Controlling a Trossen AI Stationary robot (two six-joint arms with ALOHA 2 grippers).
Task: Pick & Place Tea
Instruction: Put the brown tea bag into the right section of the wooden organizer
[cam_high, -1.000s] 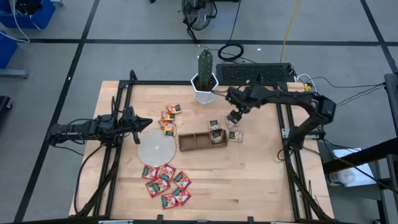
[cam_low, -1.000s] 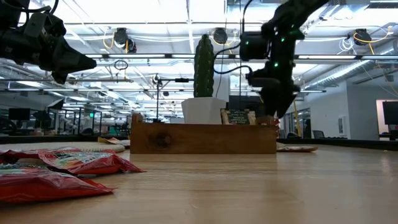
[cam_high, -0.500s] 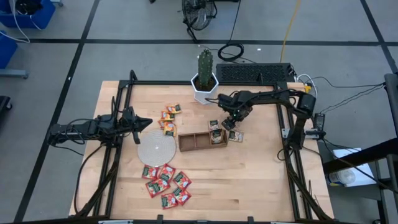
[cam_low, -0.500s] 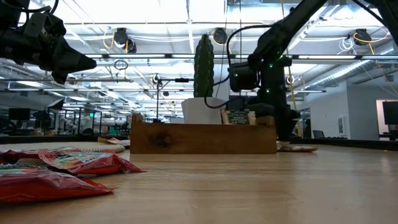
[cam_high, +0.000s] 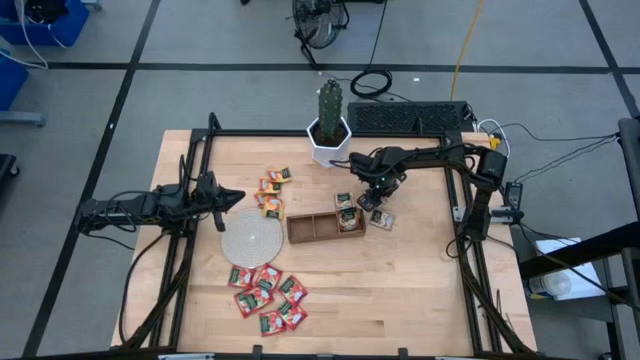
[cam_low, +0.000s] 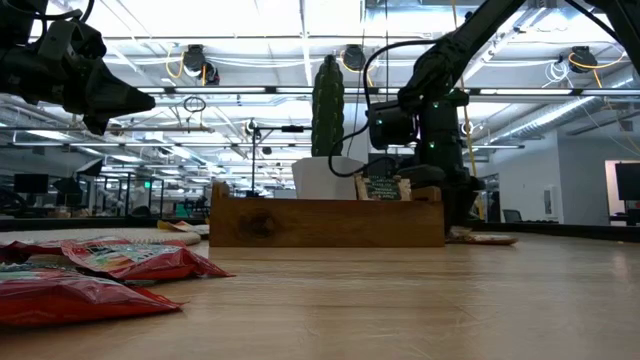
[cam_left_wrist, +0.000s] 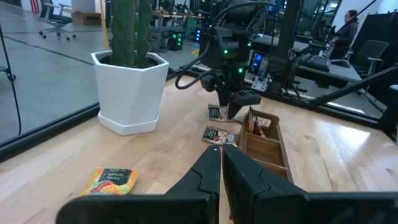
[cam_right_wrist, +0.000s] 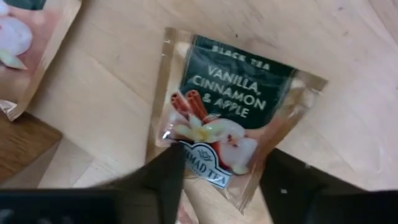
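Wooden table (cam_high: 420, 290) work is barely begun: most tea sachets (cam_high: 266, 292) lie outside the tray (cam_high: 312, 228) while the right gripper (cam_high: 372, 197), fingers parted, straddles a vanilla-cinnamon-apple sachet (cam_right_wrist: 230, 121)

An open-plan robotics lab or workshop: a wooden tabletop (cam_high: 400, 280) framed in black rails stands on a grey taped floor, cables trailing nearby. Beyond it run rows of workstations with monitors (cam_low: 630, 185), office chairs (cam_left_wrist: 56, 9), and exposed ceiling lights.
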